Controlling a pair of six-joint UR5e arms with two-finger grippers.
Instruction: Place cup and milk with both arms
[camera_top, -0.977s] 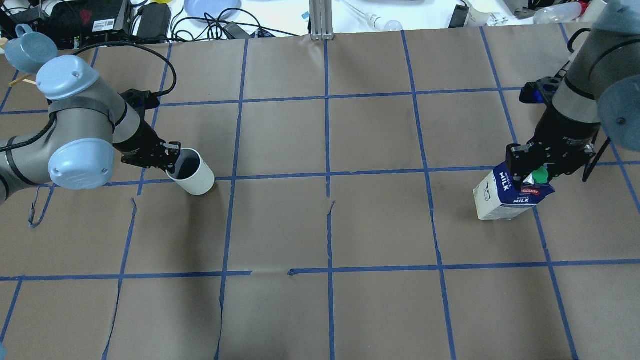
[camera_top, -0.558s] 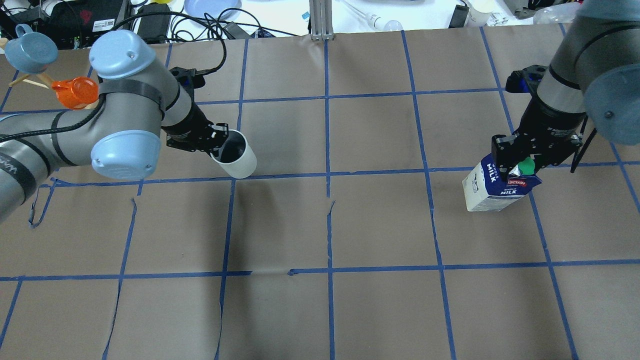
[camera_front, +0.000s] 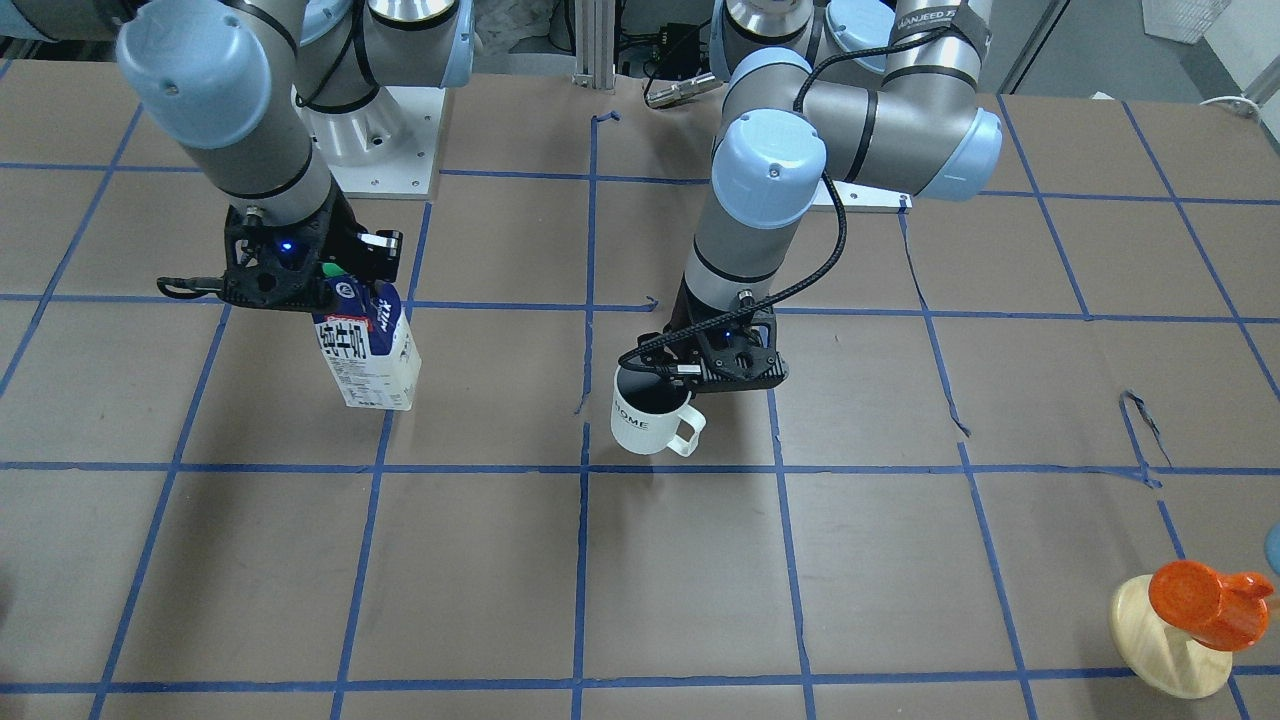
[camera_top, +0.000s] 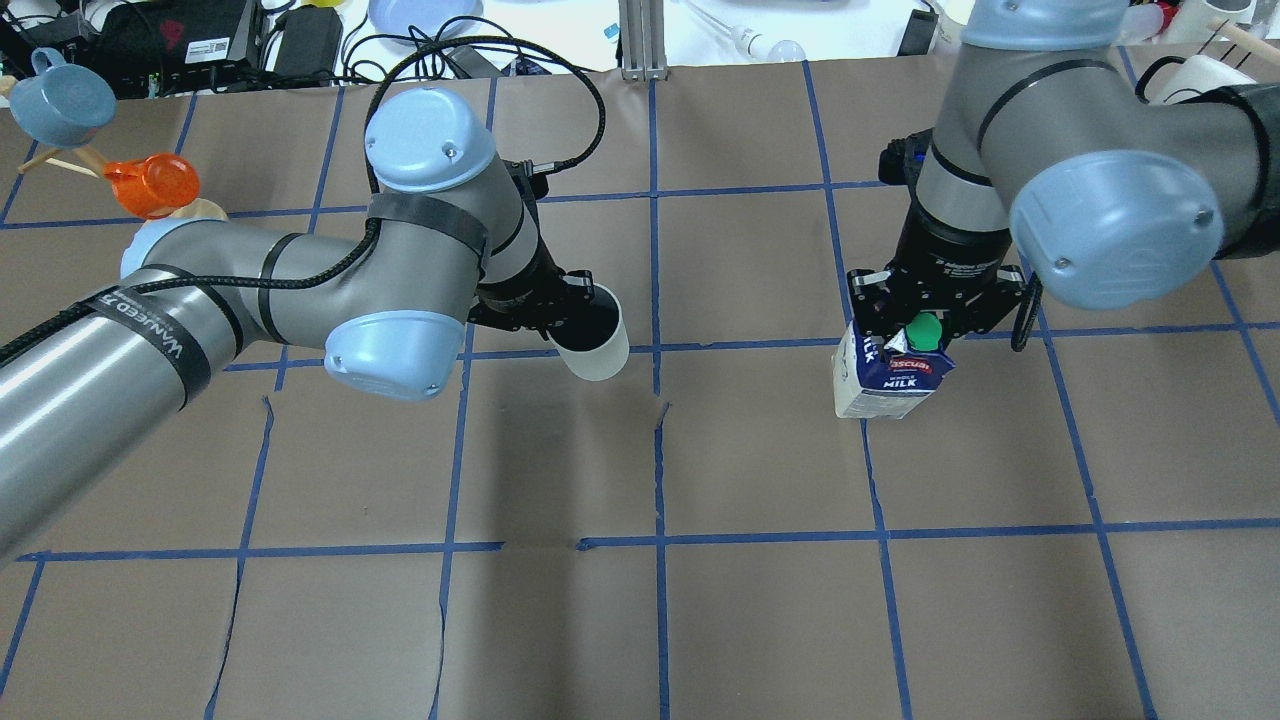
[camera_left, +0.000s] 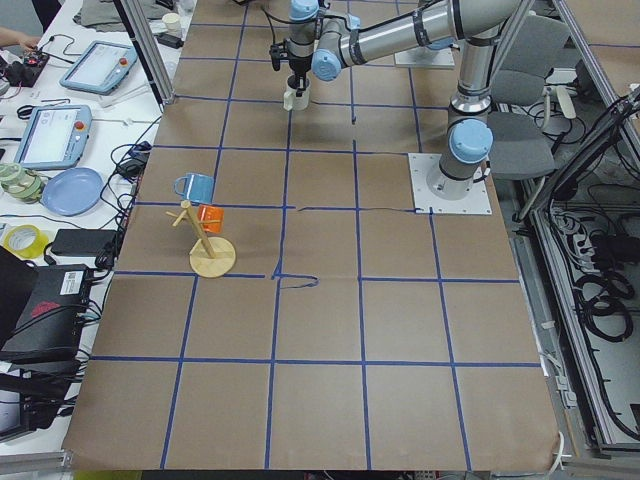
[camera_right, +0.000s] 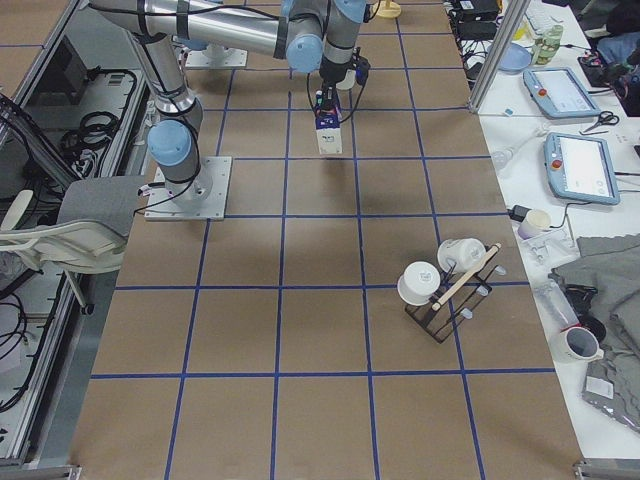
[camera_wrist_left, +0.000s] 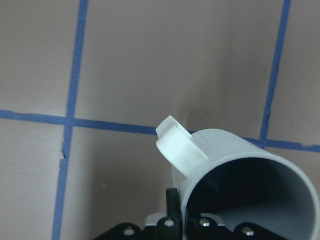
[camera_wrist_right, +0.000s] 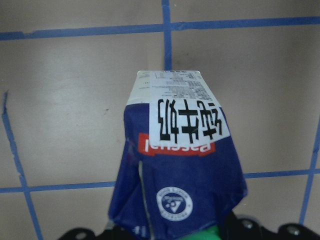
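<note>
The white cup (camera_front: 648, 422) with dark inside and "HOME" lettering hangs from my left gripper (camera_front: 688, 383), which is shut on its rim, near the table's middle. It also shows in the overhead view (camera_top: 598, 345) and the left wrist view (camera_wrist_left: 235, 170), handle pointing away. The milk carton (camera_front: 366, 352), blue on top and white below with a green cap, hangs tilted from my right gripper (camera_front: 335, 285), which is shut on its top. In the overhead view the carton (camera_top: 888, 377) sits under the right gripper (camera_top: 918, 328), right of centre. The right wrist view shows the carton (camera_wrist_right: 180, 160).
A wooden stand with an orange cup (camera_front: 1205, 600) stands near the table's far edge on my left side; the stand also holds a blue cup (camera_top: 60, 100). A rack of white mugs (camera_right: 445, 280) stands on my right. Cables and clutter (camera_top: 300, 40) line the far edge.
Both arms have swung in toward the table's middle with their loads: the left gripper carried the cup rightward, the right gripper carried the milk leftward. Both grips stay shut.
</note>
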